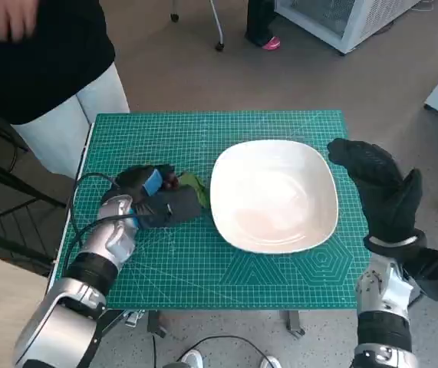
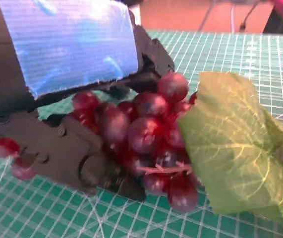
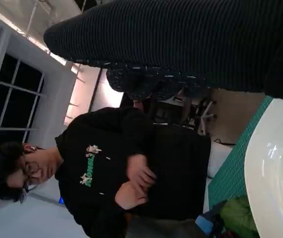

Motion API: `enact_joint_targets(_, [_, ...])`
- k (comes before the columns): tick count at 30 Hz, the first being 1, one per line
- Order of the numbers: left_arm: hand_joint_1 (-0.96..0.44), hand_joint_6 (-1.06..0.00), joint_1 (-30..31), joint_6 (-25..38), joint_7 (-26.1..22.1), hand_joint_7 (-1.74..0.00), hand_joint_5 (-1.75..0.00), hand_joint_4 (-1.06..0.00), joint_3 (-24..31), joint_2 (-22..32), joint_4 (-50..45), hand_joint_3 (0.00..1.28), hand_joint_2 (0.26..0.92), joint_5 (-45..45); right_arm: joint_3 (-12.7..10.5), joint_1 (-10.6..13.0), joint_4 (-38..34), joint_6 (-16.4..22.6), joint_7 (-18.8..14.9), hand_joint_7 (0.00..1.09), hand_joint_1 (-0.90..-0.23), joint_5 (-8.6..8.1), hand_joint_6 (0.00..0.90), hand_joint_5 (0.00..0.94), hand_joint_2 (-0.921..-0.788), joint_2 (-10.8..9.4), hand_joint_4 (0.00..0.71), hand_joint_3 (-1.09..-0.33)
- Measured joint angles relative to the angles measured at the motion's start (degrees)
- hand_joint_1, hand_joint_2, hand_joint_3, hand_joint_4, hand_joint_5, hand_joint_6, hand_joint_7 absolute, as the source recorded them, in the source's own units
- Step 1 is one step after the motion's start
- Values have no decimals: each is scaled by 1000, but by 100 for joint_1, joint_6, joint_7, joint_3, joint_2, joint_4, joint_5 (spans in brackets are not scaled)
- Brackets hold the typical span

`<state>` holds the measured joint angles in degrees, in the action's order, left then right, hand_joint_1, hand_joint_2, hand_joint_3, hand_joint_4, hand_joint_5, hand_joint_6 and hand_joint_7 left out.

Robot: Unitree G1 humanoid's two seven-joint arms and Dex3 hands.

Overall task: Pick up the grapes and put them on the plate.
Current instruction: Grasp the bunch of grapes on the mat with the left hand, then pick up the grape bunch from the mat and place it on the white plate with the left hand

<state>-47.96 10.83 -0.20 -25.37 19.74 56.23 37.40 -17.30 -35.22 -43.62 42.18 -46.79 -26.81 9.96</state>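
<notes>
The left hand point(image 1: 151, 201) is laid on the green cutting mat point(image 1: 203, 261), just left of the plate, and its black fingers point(image 2: 77, 158) are closed around the bunch of red grapes point(image 2: 146, 134). In the left wrist view the berries are seen pressed between the fingers and the blue-taped back, with a green leaf point(image 2: 230, 153) spread beside them toward the plate. The grapes are still resting on the mat, not lifted. The white plate point(image 1: 274, 195) is set right of the mat's middle, apart from the leaf by a narrow gap. The right hand point(image 1: 380, 188) is held upright beside the plate's right rim, fingers apart, nothing grasped. A person point(image 3: 106, 173) in a black top is standing beyond the table.
</notes>
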Motion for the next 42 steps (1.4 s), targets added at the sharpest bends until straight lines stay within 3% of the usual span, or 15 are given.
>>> enact_joint_targets(6, [5, -676, 1, -29, 90, -1122, -1096, -730, -143, -3, 48, 23, 919, 84, -1, 1, 0, -9, 0, 2, -382, -1, 509, 1, -921, 0, 557, -521])
enact_joint_targets(17, [1, -672, -1, -103, 103, -1105, -1184, -686, -140, -5, 109, 45, 920, 41, -1, 2, 15, -11, -1, 2, -391, -6, 510, 1, -921, 0, 558, -518])
enact_joint_targets(42, [0, -639, -1, -5, 45, -1168, -1153, -684, -101, -1, 31, 59, 920, 26, 29, 35, 109, -17, 1, 1, -391, -5, 509, 0, -921, -1, 557, -517])
